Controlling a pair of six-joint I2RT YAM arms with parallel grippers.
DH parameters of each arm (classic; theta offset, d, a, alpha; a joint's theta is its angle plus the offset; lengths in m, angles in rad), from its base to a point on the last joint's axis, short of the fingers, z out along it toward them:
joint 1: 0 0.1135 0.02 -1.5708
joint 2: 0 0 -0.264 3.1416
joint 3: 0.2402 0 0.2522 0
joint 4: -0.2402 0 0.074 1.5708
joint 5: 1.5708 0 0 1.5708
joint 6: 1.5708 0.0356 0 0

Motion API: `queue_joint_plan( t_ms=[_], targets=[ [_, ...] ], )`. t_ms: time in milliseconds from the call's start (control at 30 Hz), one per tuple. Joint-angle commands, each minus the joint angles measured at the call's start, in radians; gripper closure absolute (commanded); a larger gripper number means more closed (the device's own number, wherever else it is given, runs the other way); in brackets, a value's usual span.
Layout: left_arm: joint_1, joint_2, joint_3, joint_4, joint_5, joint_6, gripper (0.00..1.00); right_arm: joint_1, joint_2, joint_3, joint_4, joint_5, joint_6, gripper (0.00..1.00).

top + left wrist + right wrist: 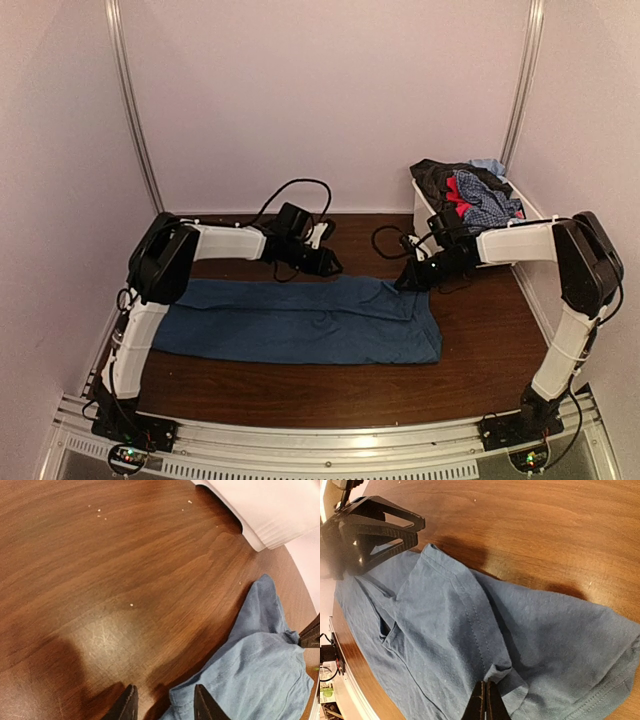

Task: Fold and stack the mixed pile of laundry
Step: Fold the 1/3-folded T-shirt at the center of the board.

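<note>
Closest to the overhead camera, the arms' bases (125, 425) sit at the near edge of the wooden table (480, 370), the largest thing in view. Across its middle lies the dark-blue T-shirt (300, 320), spread flat as a long band running left to right, its sleeves seemingly turned in. At the far right corner stands the white bin (425, 215), heaped with the rest of the laundry pile (478, 195): black, red, checked and light-blue clothes. The right gripper (485, 697) has its fingers pressed together, pinching a puckered fold at the shirt's far right corner. The left gripper (162, 702) has its fingers apart with nothing between them, just beside the shirt's far edge over bare wood. By the look of it the task is early: one garment is partly folded, no stack has been started, and everything else is unfolded.
</note>
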Motion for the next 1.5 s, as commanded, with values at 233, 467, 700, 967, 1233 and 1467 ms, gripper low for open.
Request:
queue_joint_plan(
  t_ms=[233, 467, 700, 967, 1233, 1467],
  targets=[
    [-0.007, 0.133, 0.134, 0.014, 0.063, -0.015, 0.62, 0.008, -0.027, -0.011, 0.014, 0.006, -0.012, 1.00],
    [-0.008, 0.140, 0.146, 0.035, 0.137, -0.019, 0.74, 0.007, -0.021, 0.007, -0.002, 0.021, -0.015, 1.00],
    [-0.008, 0.128, 0.146, 0.052, 0.190, -0.025, 0.83, 0.008, -0.024, 0.016, -0.014, 0.030, -0.020, 1.00],
    [-0.008, 0.087, 0.123, 0.095, 0.236, -0.025, 1.00, 0.008, -0.026, 0.021, -0.022, 0.037, -0.024, 1.00],
    [-0.008, -0.071, -0.057, 0.189, 0.207, 0.009, 1.00, 0.008, -0.074, 0.006, -0.040, 0.016, -0.030, 1.00],
    [-0.009, -0.186, -0.209, 0.245, 0.232, 0.048, 1.00, 0.021, -0.125, -0.047, -0.060, -0.013, -0.046, 1.00]
  ],
)
